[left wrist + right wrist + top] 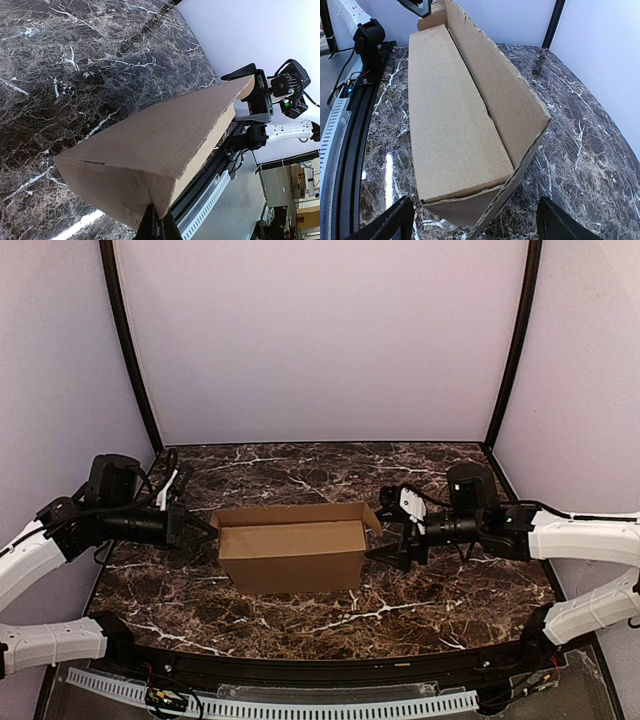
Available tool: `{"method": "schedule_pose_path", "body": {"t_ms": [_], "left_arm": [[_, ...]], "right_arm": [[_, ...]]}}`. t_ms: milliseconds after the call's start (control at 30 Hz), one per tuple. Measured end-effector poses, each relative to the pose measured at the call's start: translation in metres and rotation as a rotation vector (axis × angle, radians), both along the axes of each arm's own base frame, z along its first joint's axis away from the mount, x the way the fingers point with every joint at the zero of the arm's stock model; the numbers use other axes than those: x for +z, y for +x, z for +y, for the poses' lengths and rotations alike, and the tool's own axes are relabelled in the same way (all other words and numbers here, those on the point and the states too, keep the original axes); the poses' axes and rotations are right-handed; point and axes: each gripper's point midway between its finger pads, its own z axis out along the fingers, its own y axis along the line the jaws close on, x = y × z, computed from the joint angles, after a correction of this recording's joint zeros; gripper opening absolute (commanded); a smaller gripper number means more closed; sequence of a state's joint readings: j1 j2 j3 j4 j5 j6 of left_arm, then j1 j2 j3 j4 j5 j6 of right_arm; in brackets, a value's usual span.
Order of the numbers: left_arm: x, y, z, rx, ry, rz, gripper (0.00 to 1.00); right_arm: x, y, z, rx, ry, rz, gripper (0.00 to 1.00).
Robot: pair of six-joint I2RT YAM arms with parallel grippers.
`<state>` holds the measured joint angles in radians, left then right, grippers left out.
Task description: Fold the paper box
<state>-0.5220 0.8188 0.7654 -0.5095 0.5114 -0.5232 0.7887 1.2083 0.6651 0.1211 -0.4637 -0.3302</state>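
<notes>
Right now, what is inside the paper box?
Only bare brown cardboard shows inside the paper box; no loose item is visible. Its own near side hides the space low behind it, so that part cannot be checked.

Paper box point(290, 558) between left pincer point(207, 531) and right pincer point(383, 545), marble table point(450, 610)

No legible text, label, brand, number or sign in any view. paper box point(290, 552): plain brown cardboard, faces unprinted. background cartons point(300, 177) at right edge of left wrist view: too small and blurred to read.
</notes>
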Motion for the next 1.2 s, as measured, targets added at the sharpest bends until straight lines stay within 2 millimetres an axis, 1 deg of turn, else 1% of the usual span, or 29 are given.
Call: {"method": "schedule_pose_path", "body": {"t_ms": [67, 267, 367, 400, 500, 567, 633, 700, 767, 867, 1033, 1133, 1200], "left_arm": [[0.0, 0.001, 0.0, -0.001, 0.002, 0.002, 0.01], [0.0, 0.001, -0.001, -0.003, 0.005, -0.001, 0.01], [0.0, 0.002, -0.001, -0.002, 0.007, -0.001, 0.01], [0.0, 0.002, -0.001, -0.002, 0.008, 0.0, 0.01], [0.0, 0.002, 0.0, -0.001, 0.01, 0.001, 0.01], [0.0, 0.002, -0.001, -0.002, 0.011, 0.002, 0.01], [0.0, 0.002, -0.001, -0.003, 0.012, 0.001, 0.01], [0.0, 0.002, -0.001, -0.004, 0.013, -0.001, 0.01], [0.0, 0.003, -0.001, -0.005, 0.014, -0.001, 0.01], [0.0, 0.003, -0.001, -0.005, 0.015, -0.001, 0.01], [0.0, 0.003, -0.001, -0.006, 0.017, 0.004, 0.01], [0.0, 0.003, -0.001, -0.005, 0.02, 0.007, 0.01], [0.0, 0.004, -0.002, -0.005, 0.022, 0.011, 0.01]], "right_arm": [[0.006, -0.002, -0.003, -0.007, 0.008, -0.003, 0.84], [0.037, -0.005, -0.01, -0.031, 0.049, -0.037, 0.8], [0.062, -0.003, -0.008, -0.037, 0.078, -0.067, 0.78], [0.073, -0.003, -0.006, -0.036, 0.092, -0.081, 0.77], [0.095, -0.009, 0.002, -0.013, 0.119, -0.106, 0.7], [0.104, -0.019, 0.012, 0.02, 0.129, -0.117, 0.62], [0.108, -0.03, 0.024, 0.059, 0.131, -0.115, 0.52], [0.107, -0.039, 0.035, 0.094, 0.122, -0.112, 0.36], [0.102, -0.048, 0.046, 0.125, 0.106, -0.097, 0.29], [0.085, -0.056, 0.061, 0.151, 0.069, -0.066, 0.18], [0.051, -0.056, 0.085, 0.126, -0.02, -0.027, 0.07], [0.042, -0.051, 0.096, 0.079, -0.051, -0.035, 0.01], [0.041, -0.048, 0.101, 0.048, -0.06, -0.043, 0.0]]}}
